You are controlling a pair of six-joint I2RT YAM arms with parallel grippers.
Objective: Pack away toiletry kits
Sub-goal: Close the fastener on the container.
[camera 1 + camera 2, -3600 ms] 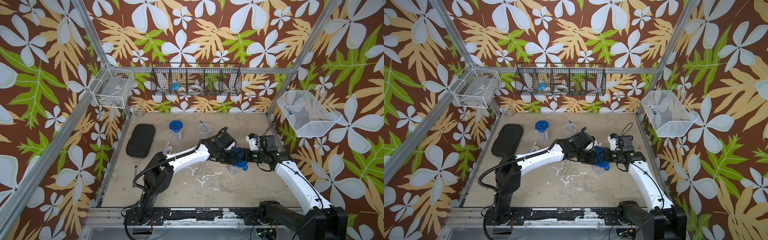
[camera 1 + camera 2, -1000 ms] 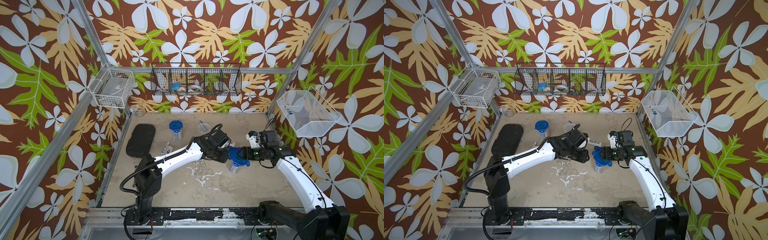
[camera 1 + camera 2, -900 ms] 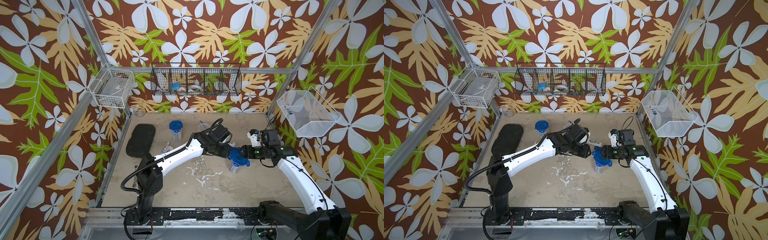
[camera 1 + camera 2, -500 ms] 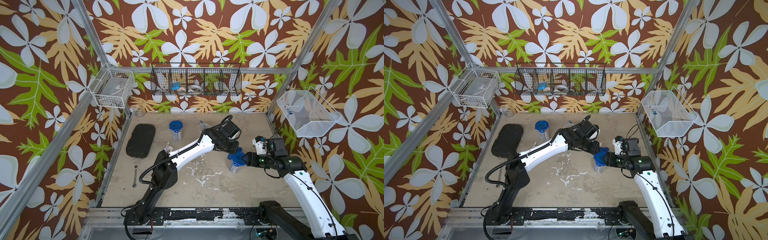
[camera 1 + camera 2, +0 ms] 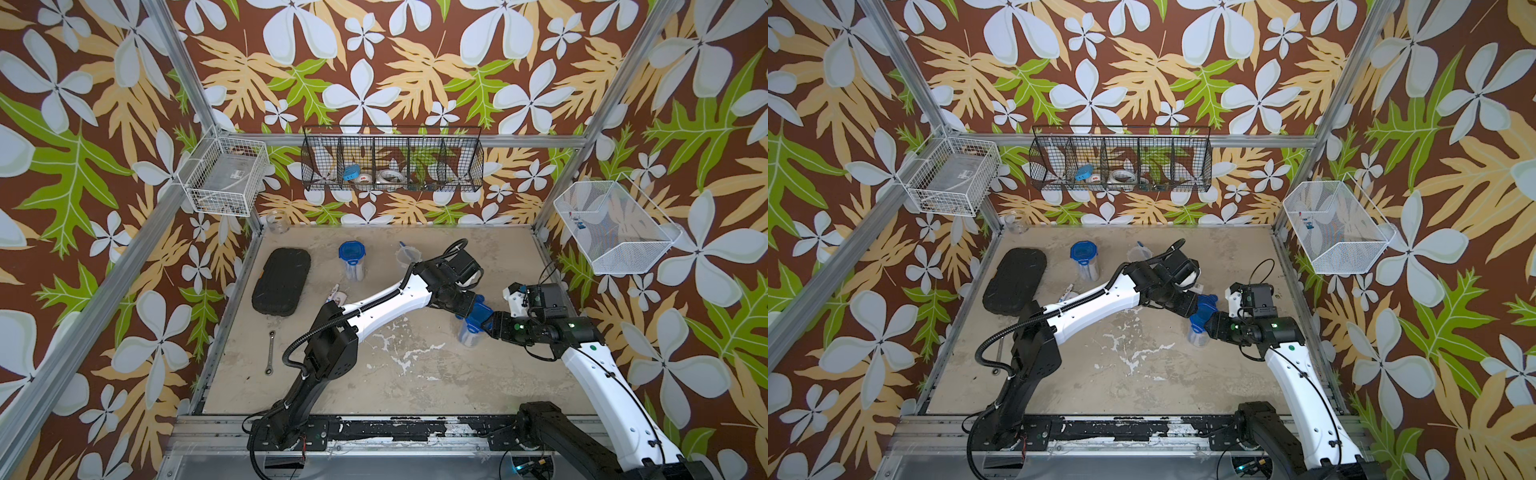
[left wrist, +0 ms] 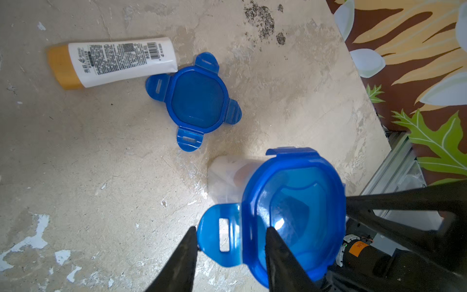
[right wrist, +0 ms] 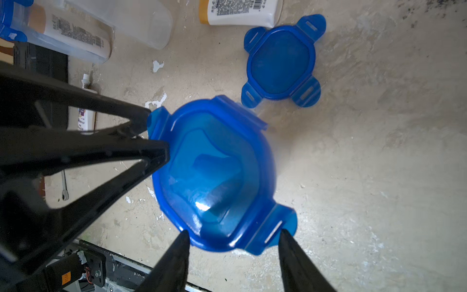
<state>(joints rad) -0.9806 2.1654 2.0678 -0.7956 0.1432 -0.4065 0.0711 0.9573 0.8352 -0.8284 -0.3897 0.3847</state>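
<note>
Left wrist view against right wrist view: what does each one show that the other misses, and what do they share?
Only the left wrist: the white gold-capped tube whole, and the floral wall past the table edge. Only the right wrist: a lidded cup with a bottle inside, another clear cup, a toothpaste tube and a wrench. Both: the seated blue lid on the near cup, the loose blue lid beside it, and part of that white tube.

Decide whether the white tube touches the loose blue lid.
Touching. In the left wrist view the tube meets the loose lid at its rim, between two tabs, no gap.
</note>
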